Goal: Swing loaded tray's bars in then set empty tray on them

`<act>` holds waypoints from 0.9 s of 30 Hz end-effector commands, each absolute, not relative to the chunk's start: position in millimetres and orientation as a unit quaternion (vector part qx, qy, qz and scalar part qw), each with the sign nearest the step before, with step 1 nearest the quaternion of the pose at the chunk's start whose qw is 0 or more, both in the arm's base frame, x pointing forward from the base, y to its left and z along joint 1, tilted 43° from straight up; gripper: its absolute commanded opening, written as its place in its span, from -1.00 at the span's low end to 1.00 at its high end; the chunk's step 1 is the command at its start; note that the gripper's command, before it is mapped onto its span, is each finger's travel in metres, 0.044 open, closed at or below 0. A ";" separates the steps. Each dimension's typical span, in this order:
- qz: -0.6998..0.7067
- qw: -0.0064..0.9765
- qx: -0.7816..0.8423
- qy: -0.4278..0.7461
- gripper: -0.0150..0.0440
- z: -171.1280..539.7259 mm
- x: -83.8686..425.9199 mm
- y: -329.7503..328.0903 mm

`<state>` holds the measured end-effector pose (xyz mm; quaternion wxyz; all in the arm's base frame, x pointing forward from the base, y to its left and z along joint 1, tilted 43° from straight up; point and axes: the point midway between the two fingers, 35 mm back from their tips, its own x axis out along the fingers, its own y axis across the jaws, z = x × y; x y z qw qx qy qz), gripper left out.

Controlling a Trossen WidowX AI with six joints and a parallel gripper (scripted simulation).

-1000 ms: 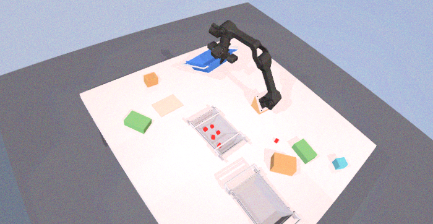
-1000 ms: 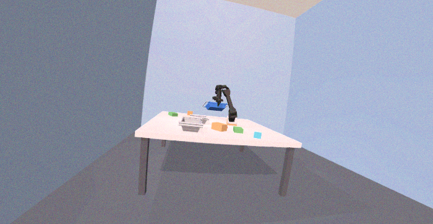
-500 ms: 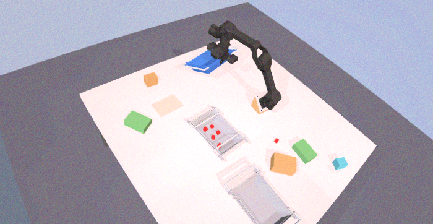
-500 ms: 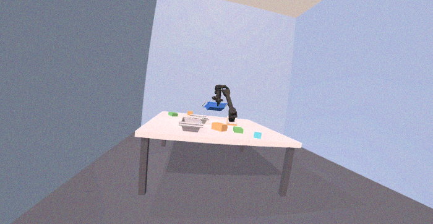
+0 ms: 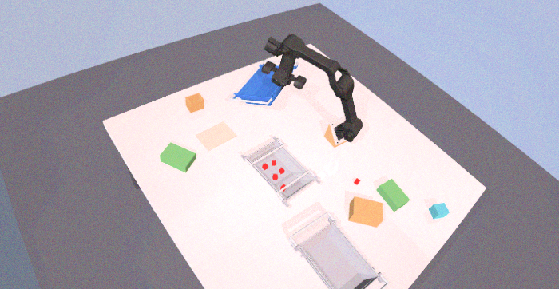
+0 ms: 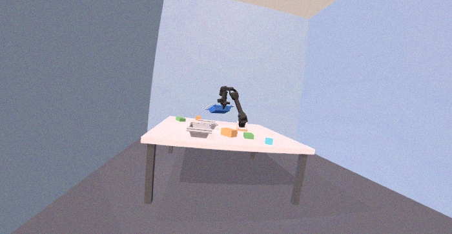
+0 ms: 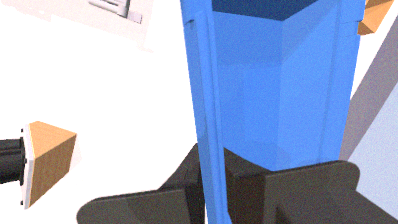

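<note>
Legible text, labels, brands, numbers and signs: 0 in the top, exterior and wrist views.

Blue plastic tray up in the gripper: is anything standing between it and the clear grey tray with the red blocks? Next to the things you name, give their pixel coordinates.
Nothing visible stands between the blue plastic tray [image 5: 255, 88] [image 6: 220, 109] [image 7: 310, 90] and the clear grey tray [image 5: 295, 169] [image 6: 213, 125] [image 7: 124, 4].
</note>
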<state>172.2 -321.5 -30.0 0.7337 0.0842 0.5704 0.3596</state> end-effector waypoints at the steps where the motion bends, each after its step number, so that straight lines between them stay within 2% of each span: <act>1: 0.367 0.745 0.047 0.555 -0.49 -10.1 187.4 -318.6; 27: 0.466 0.748 -0.118 0.457 -0.49 63.8 264.6 -247.1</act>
